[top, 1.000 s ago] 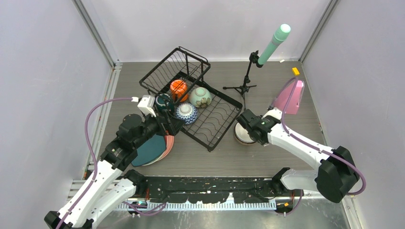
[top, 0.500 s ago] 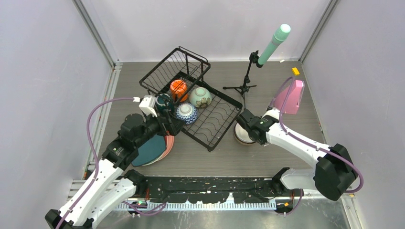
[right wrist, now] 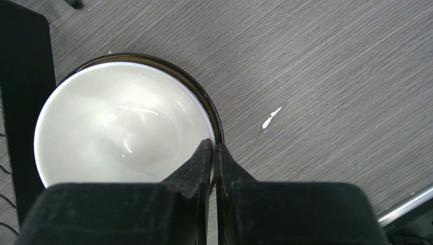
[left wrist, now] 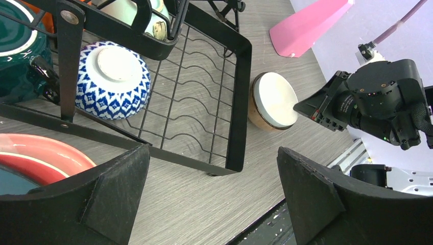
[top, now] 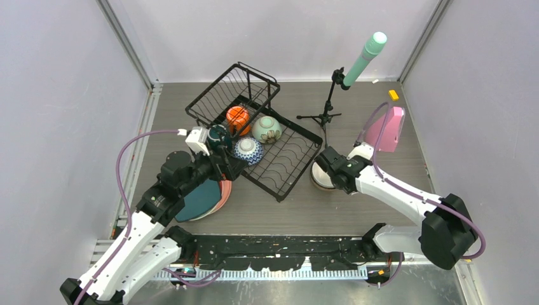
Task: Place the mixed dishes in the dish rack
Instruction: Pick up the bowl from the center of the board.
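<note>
I clamp the right gripper (right wrist: 212,145) on the bowl's (right wrist: 117,127) rim, beside the rack (left wrist: 244,102), to lift it in; the left gripper (left wrist: 210,153) hangs by the rack, jaws apart.

The table (top: 286,216) looks like matt grey wood-grain laminate. The dish rack (left wrist: 244,102) is thin black coated wire with a dull sheen. The white bowl (right wrist: 122,127) is glossy glaze inside, the bowl under it tan and matt outside. The blue-patterned bowl (left wrist: 115,89) and dark green mug (left wrist: 18,56) shine like glazed ceramic. The right gripper (right wrist: 213,150) has matt black fingers (right wrist: 196,171), grainy like moulded plastic.
</note>
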Robot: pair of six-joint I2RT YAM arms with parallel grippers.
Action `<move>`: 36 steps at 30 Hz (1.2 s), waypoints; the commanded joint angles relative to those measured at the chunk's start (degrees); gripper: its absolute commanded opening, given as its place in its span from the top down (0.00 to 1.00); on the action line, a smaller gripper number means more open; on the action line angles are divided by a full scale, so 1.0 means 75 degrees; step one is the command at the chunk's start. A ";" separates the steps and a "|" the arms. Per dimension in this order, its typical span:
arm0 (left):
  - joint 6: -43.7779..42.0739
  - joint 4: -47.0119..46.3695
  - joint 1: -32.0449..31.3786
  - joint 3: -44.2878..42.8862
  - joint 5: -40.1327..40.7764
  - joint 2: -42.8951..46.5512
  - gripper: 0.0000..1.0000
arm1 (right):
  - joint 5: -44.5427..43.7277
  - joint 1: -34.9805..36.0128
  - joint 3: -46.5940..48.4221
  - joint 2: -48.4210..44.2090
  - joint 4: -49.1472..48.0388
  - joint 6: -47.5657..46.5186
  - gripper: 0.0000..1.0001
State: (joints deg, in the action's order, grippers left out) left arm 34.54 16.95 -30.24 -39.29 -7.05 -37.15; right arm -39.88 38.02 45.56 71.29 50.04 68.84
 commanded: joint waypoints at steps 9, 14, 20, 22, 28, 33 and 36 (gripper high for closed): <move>0.0094 -0.0497 0.0036 -0.0023 -0.0202 -0.0058 0.02 | -0.0423 -0.0007 -0.0390 -0.1307 -0.0958 -0.0175 1.00; 0.0260 -0.0523 0.0036 -0.0139 -0.0257 -0.0207 0.02 | -0.0369 -0.0007 -0.0512 -0.1599 -0.1160 -0.0284 1.00; -0.0107 -0.0565 -0.0310 -0.0783 -0.0894 -0.1180 0.11 | -0.0364 -0.0007 -0.0503 -0.1641 -0.1172 -0.0505 1.00; -0.0461 -0.0553 -0.0931 -0.1018 -0.0466 -0.1524 0.10 | -0.0369 -0.0008 -0.0446 -0.1627 -0.1174 -0.0704 1.00; -0.1927 -0.0095 -0.3142 -0.2036 0.1070 -0.3111 0.11 | 0.0010 -0.0083 -0.0189 -0.1526 -0.1057 -0.1156 1.00; -0.2780 -0.0585 -0.4247 -0.2278 0.1346 -0.4346 0.11 | 0.0682 -0.0257 -0.0053 -0.1691 -0.0711 -0.0972 1.00; -0.2819 -0.1551 -0.4357 -0.1974 0.1095 -0.4618 0.10 | 0.0858 -0.0337 -0.0030 -0.1940 -0.0755 -0.1041 1.00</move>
State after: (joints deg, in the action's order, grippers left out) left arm 17.89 14.31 -62.13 -55.22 -0.05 -70.28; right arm -35.57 36.07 42.52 60.27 45.52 61.08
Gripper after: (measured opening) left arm 0.895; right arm 0.089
